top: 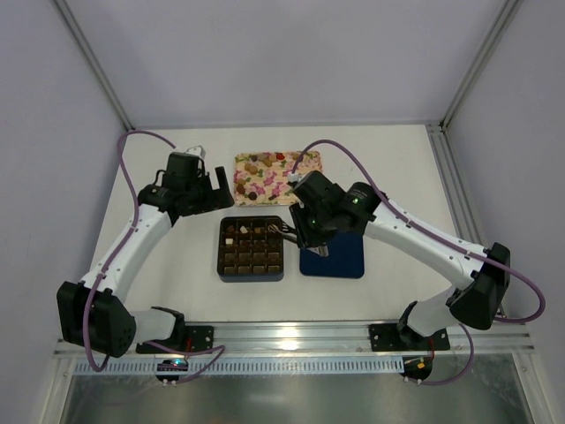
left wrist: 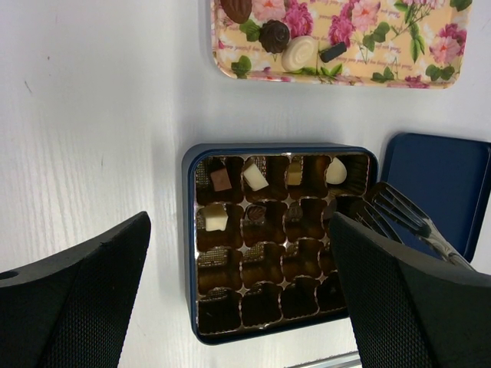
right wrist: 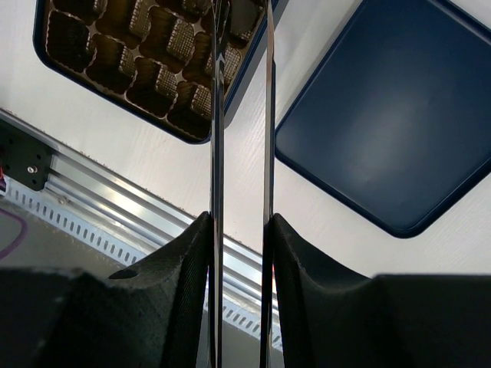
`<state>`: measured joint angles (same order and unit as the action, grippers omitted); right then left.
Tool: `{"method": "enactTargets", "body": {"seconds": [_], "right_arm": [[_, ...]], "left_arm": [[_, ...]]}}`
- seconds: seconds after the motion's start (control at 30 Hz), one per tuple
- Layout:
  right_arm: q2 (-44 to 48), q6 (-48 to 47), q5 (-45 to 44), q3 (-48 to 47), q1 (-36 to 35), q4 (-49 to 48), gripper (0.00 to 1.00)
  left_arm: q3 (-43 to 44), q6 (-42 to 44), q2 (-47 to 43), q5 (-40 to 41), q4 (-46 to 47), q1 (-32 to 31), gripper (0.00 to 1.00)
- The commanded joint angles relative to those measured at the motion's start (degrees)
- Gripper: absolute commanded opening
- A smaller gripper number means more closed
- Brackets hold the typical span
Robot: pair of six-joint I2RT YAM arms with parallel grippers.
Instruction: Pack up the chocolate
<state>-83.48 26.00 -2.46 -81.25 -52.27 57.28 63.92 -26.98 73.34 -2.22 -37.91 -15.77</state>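
The chocolate is split. Several bonbons (top: 260, 168) lie on a floral tray (top: 305, 160), also in the left wrist view (left wrist: 275, 34). Several more sit in the top two rows of the dark grid box (top: 222, 256), among them a cream one (left wrist: 255, 176) and a brown one (left wrist: 221, 179). My right gripper (top: 306, 231) is shut on metal tongs (right wrist: 217, 115). The tongs' tips (left wrist: 383, 207) reach over the box's right edge (left wrist: 186, 230). They hold no bonbon. My left gripper (left wrist: 239, 230) is open and empty above the table, near the box's back left corner.
The navy lid (top: 340, 259) lies flat right of the box, also in the right wrist view (right wrist: 383, 130). The aluminium rail (right wrist: 115, 199) runs along the table's near edge. The floral tray (left wrist: 399, 61) sits behind the box.
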Motion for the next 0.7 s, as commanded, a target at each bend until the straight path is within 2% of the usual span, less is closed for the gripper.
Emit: {"method": "enactTargets", "body": {"seconds": [0.0, 0.13, 0.4, 0.67], "right_arm": [[2.54, -0.86, -1.5, -3.47, 0.59, -0.67, 0.38], [2.36, -2.7, -0.97, -4.44, 3.92, -0.59, 0.38], [1.49, -7.19, 1.49, -4.27, 19.11, -4.01, 0.38], [-3.26, -9.47, 1.76, -4.7, 30.81, -8.49, 0.39]], "left_arm": [[-0.11, -0.09, -1.8, -0.42, 2.23, 0.3, 0.96], [0.15, 0.09, -1.89, -0.59, 2.14, 0.3, 0.96], [0.24, -0.26, -2.76, -1.3, 1.53, 0.39, 0.96], [-0.46, -0.09, -3.91, -1.56, 0.47, 0.39, 0.96]]}}
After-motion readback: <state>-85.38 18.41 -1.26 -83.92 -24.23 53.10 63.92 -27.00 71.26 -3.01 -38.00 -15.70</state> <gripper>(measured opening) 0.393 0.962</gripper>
